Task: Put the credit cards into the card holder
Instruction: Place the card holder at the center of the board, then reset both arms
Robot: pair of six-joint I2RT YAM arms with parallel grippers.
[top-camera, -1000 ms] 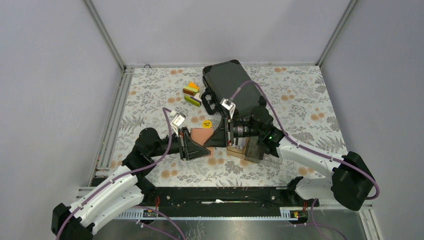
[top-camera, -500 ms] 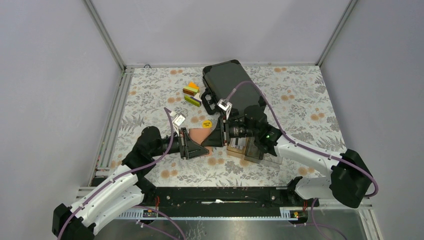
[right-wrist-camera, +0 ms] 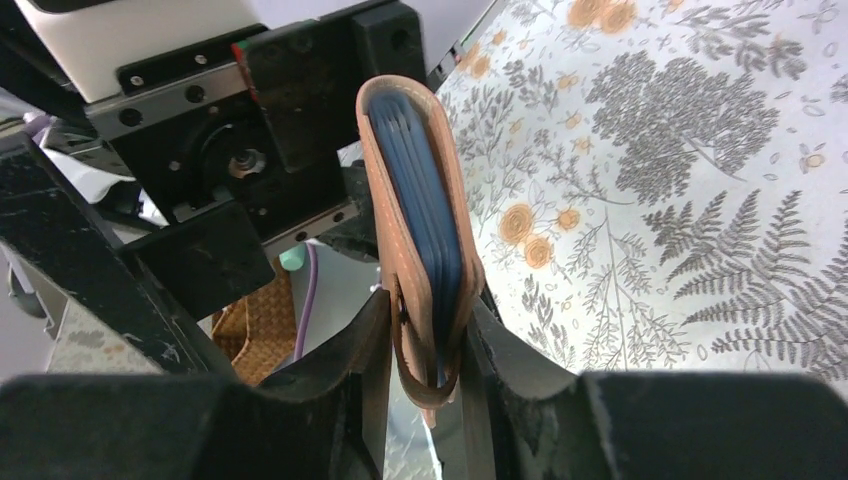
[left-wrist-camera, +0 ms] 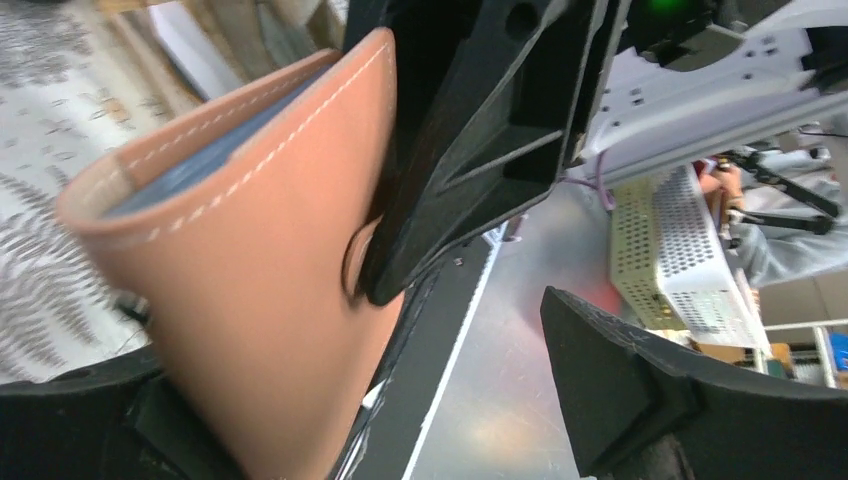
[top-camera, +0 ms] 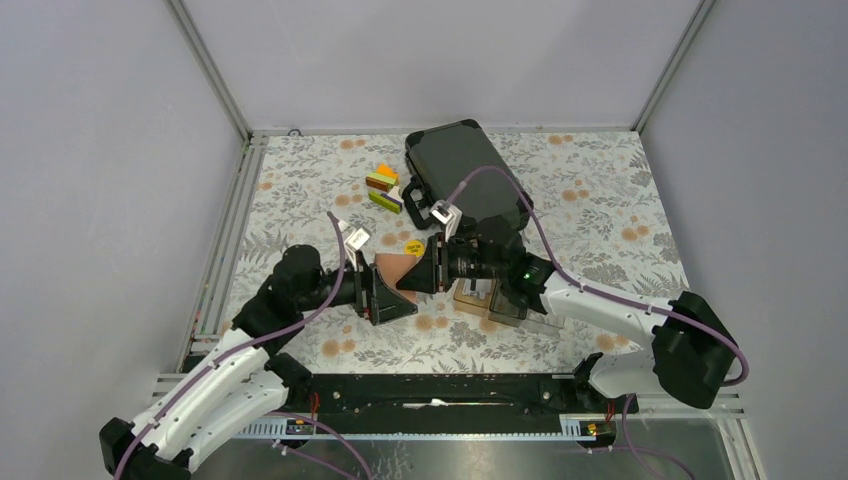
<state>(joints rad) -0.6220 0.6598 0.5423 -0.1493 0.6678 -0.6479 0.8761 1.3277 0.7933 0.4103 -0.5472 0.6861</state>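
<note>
**Ana:** Where was the card holder (top-camera: 398, 266)?

**Ben:** Near the middle of the table (top-camera: 620, 200), between the two grippers and just on the near side of the yellow disc (top-camera: 412, 246).

**Ana:** Which one had it?

**Ben:** The right gripper (right-wrist-camera: 428, 345). In its wrist view, both fingers (right-wrist-camera: 365, 360) pressed on the salmon covers at one end, so those jaws were clamped on the holder. It was folded almost flat, and the blue-grey pockets (right-wrist-camera: 420, 190) showed edge-on between the covers.

**Ana:** And the left gripper (top-camera: 388, 293)?

**Ben:** Its jaws stood wide apart. In the left wrist view the holder sat against one finger (left-wrist-camera: 100, 430) at the lower left. The other finger (left-wrist-camera: 620, 390) was well clear of it on the right, with open space between. The right gripper's black body was pressed against the outer cover.

**Ana:** Did the holder touch the cloth?

**Ben:** No, it was held up clear of it.

**Ana:** What was on the table?

**Ben:** A black hard case (top-camera: 460, 165) lay at the far side, with coloured blocks (top-camera: 383, 188) just left of it. A clear tray (top-camera: 505, 300) sat near and to the right, partly under the right arm (top-camera: 600, 305).
</note>
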